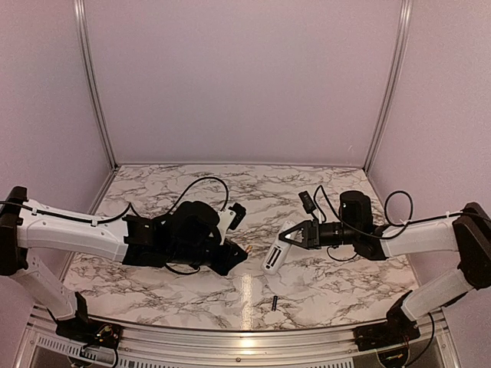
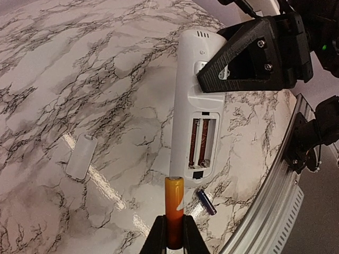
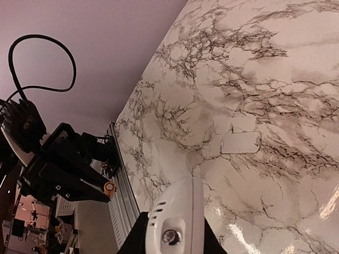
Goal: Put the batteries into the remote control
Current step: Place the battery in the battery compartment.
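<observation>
My right gripper [image 1: 290, 238] is shut on the white remote control [image 1: 274, 257] and holds it tilted, back side up. In the left wrist view the remote [image 2: 197, 100] shows its open battery compartment [image 2: 202, 142], with nothing in it. My left gripper [image 2: 174, 225] is shut on the orange-copper battery [image 2: 174, 203], whose tip sits just short of the remote's lower end. The black battery [image 2: 206, 201] lies on the table beside that end, and it also shows in the top view [image 1: 274, 301]. In the right wrist view the remote [image 3: 177, 219] sits between my fingers.
A thin plain white strip [image 2: 81, 155] lies flat on the marble to the left of the remote, and it also shows in the right wrist view [image 3: 240, 142]. A metal rail [image 1: 245, 331] runs along the table's near edge. Lilac walls close in the back and sides.
</observation>
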### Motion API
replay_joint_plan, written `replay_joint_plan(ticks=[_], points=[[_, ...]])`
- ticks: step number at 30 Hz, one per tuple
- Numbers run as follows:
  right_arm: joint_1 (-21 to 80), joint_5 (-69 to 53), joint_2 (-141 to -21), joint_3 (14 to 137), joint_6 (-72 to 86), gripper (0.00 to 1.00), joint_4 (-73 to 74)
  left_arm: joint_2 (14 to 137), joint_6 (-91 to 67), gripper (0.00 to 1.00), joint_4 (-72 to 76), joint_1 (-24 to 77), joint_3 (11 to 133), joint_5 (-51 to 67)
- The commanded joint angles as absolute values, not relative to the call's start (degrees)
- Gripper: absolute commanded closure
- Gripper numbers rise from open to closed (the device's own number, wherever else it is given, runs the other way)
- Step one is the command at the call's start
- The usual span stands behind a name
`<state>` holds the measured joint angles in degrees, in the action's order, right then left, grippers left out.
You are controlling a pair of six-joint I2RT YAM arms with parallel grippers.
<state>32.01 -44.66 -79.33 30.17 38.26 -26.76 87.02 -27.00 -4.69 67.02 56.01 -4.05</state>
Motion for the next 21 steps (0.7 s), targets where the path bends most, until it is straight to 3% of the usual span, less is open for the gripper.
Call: replay_joint_plan(ticks=[1,21], points=[[33.9,-42.2,-80.4,30.1,40.8,1.0,-29.7,94.6,-31.8,1.0,-4.2,70.5,62.3,-8.7],[34.4,-41.6,-80.7,28.3,44.9,1.0,-30.8,105.5,-33.5,1.0,-12.9,72.3,72.3,-10.0]])
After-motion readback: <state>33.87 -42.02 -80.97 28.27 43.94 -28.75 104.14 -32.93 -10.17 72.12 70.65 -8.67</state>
